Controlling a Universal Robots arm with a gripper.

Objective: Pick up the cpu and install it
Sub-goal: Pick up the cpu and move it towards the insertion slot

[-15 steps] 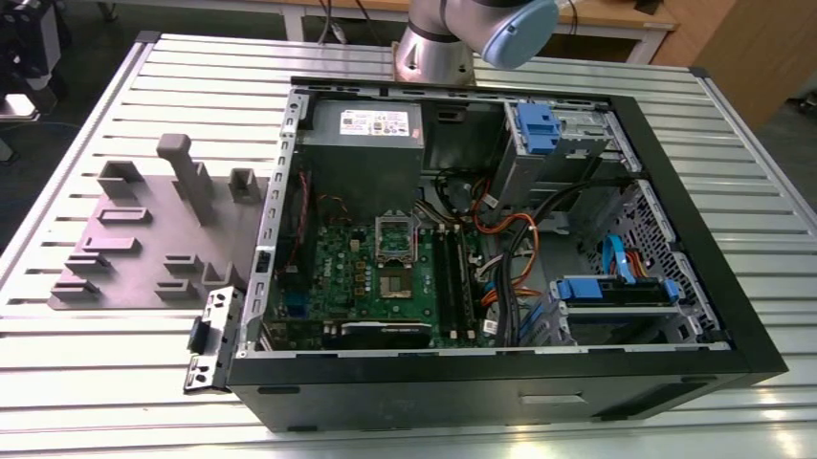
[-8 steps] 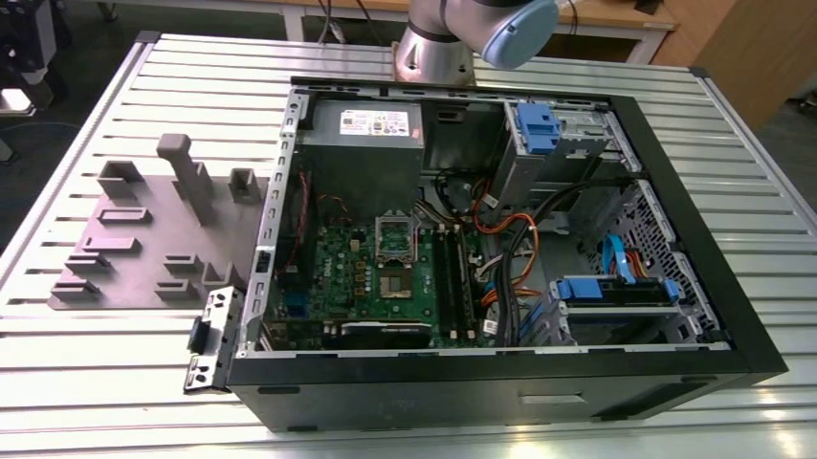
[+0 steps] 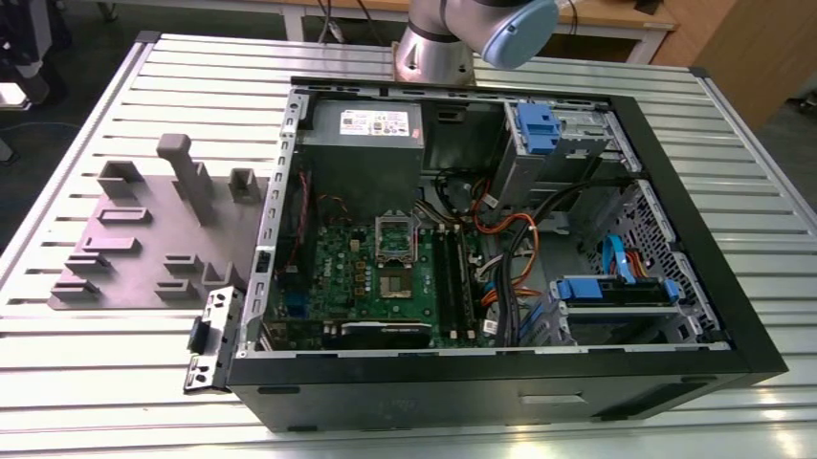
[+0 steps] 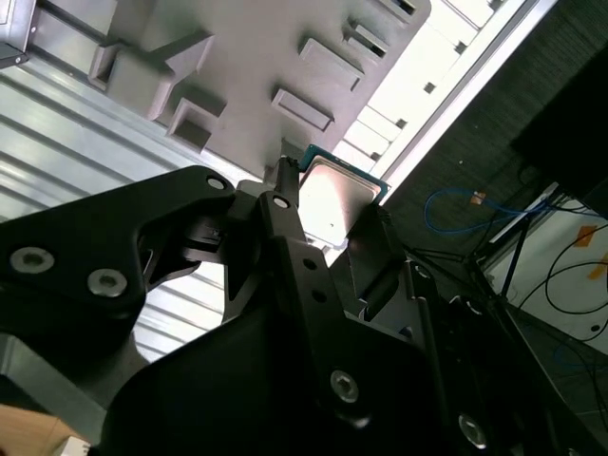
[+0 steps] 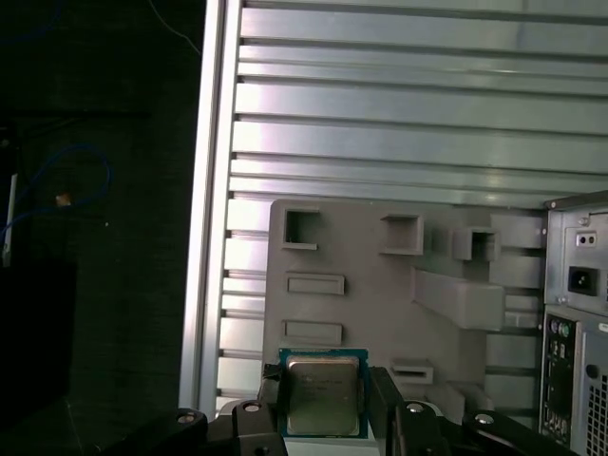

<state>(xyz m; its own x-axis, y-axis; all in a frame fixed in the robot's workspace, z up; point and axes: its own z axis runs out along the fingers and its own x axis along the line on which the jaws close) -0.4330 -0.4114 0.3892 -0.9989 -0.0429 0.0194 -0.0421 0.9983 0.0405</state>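
First wrist view | pincer (image 5: pixel 325 407) grasping cpu (image 5: pixel 323 391) | aloft over grey fixture plate (image 5: pixel 380 285)

Silver arm (image 3: pixel 431 55), pale blue joint cap (image 3: pixel 521 33), black hand (image 4: pixel 328 211), silver screws (image 4: pixel 344 385)

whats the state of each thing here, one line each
cpu: held by two opposite edges, up above the grey fixture plate
pincer: shut on the cpu
computer case: lying on its side, open, motherboard exposed
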